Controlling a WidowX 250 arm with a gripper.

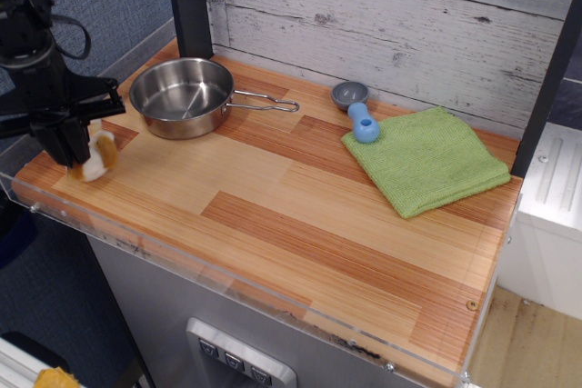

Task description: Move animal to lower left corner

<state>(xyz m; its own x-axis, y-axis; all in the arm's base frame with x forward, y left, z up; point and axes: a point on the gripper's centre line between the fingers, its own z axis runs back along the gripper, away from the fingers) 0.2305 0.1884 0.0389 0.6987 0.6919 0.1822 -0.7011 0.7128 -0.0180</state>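
The animal (96,155), a small cream and orange-brown plush toy, is at the left end of the striped wood tabletop, close to its lower left corner (35,181) with the clear acrylic rim. My black gripper (78,150) comes down from the upper left and is shut on the toy. The toy is at or just above the wood; I cannot tell whether it touches. The gripper body hides the toy's left side.
A steel pan (182,96) with its handle pointing right stands just behind and right of the gripper. A blue-and-grey scoop (356,108) and a green cloth (426,160) lie at the back right. A dark post (189,2) rises behind the pan.
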